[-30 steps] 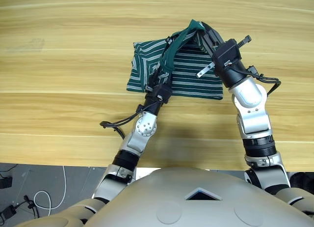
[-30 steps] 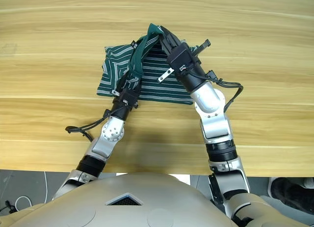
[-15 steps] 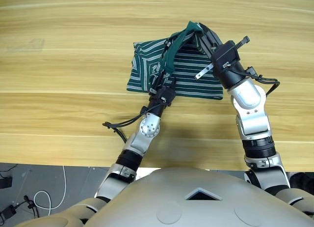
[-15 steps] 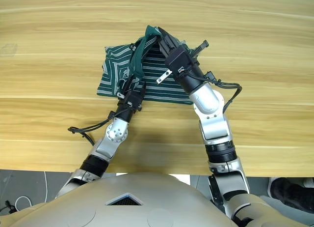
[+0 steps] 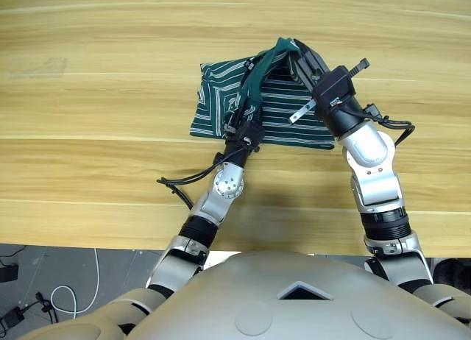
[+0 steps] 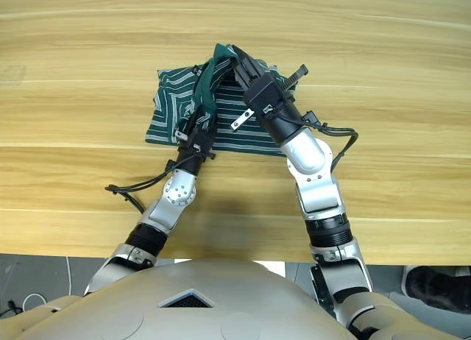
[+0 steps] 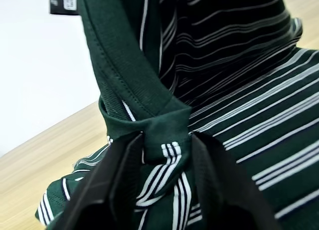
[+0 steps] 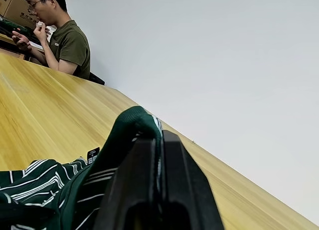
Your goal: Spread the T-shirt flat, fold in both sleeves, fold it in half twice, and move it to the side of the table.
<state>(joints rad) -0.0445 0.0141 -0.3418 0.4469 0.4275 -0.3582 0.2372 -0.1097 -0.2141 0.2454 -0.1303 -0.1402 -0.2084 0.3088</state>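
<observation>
The wooden bench (image 5: 88, 134) carries the striped T-shirt (image 5: 283, 123), lying mid-bench as a compact rectangle. The right arm holds up one green edge, probably to carry it over for another fold. The left fingers (image 7: 124, 165) close on the hem, and the right fingers (image 8: 144, 160) pinch its raised peak.

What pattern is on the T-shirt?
The T-shirt is dark green with thin white stripes; clearest in the left wrist view.
</observation>
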